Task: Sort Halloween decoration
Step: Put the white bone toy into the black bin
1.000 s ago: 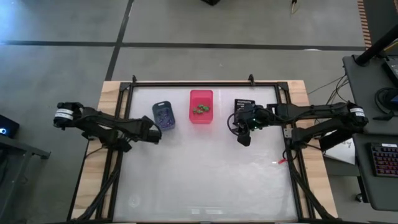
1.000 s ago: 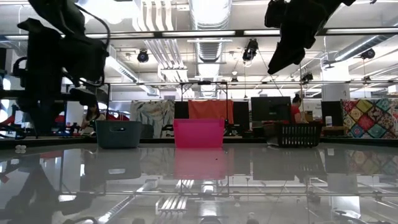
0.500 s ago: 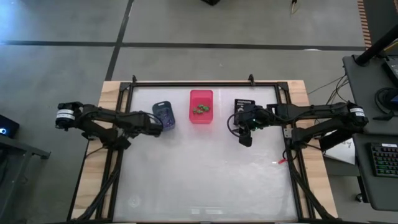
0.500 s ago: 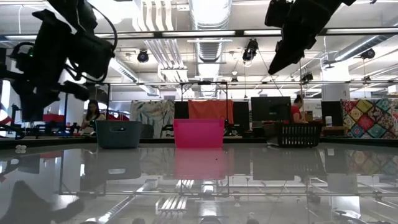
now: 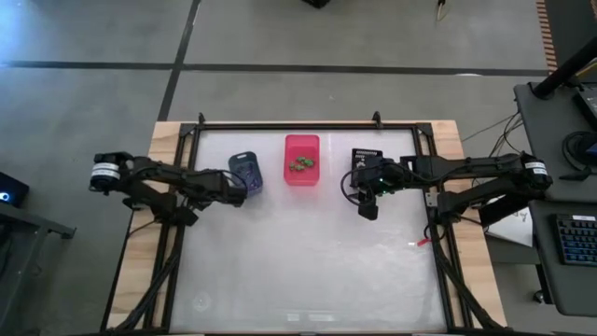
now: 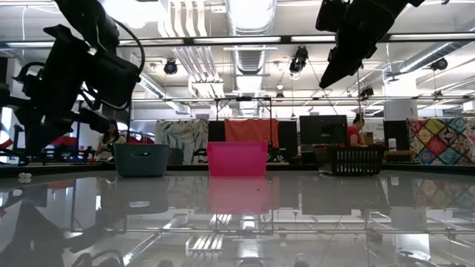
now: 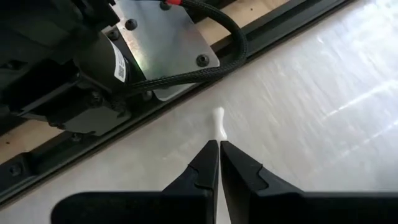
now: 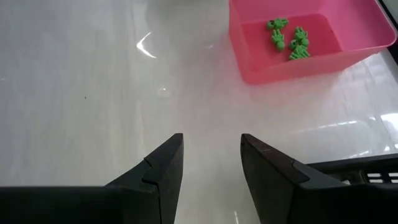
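Your left gripper (image 7: 214, 148) pinched shut, empty, near blue-grey plastic bin (image 5: 245, 173) by table's far edge. Right gripper (image 8: 210, 155) partly open, empty, waiting beside pink plastic bin (image 8: 249, 65) of green trinkets (image 8: 287, 38), likely done sorting.

You are looking at three rectangular plastic bins sitting in a row along the table's far side, the blue-grey bin (image 5: 245, 173) lying left of the pink bin (image 5: 301, 160) holding small green trinkets (image 8: 288, 38), the black slatted bin (image 5: 365, 157) lying right.
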Available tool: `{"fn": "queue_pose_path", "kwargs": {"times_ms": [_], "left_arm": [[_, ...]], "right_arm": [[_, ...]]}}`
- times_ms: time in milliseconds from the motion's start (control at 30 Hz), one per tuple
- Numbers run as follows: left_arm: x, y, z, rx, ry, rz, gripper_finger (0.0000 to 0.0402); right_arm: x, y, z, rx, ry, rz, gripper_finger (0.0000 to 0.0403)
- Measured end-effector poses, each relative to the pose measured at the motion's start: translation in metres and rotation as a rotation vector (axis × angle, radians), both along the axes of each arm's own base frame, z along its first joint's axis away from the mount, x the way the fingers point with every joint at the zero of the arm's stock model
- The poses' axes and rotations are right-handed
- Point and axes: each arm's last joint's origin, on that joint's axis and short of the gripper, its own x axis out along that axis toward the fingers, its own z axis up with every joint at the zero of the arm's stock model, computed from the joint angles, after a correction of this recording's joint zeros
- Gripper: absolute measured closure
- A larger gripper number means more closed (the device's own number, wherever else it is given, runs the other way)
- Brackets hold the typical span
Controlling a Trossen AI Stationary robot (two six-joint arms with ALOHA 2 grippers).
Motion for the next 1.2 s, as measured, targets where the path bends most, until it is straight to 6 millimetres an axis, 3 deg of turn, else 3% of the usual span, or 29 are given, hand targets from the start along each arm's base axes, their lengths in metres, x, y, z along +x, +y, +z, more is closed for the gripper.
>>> {"fn": "queue_pose_path", "kwargs": {"times_ms": [300,733,967,1200], "left_arm": [[0.006,0.0,-0.008,-0.011,0.005,-0.015,0.0402],[0.01,0.001,-0.025,-0.221,0.108,-0.054,0.0402],[0.018,0.006,-0.021,-0.138,0.082,-0.083,0.0402],[0.013,0.018,-0.017,-0.119,0.079,-0.01,0.0398]], "right_arm": [[0.0,0.0,0.0,-0.05,0.008,0.058,0.025],[-0.006,0.0,0.002,-0.094,0.029,0.11,0.025],[-0.01,0.001,0.004,-0.095,0.036,0.112,0.025],[-0.01,0.001,0.003,-0.09,0.04,0.107,0.025]]}}
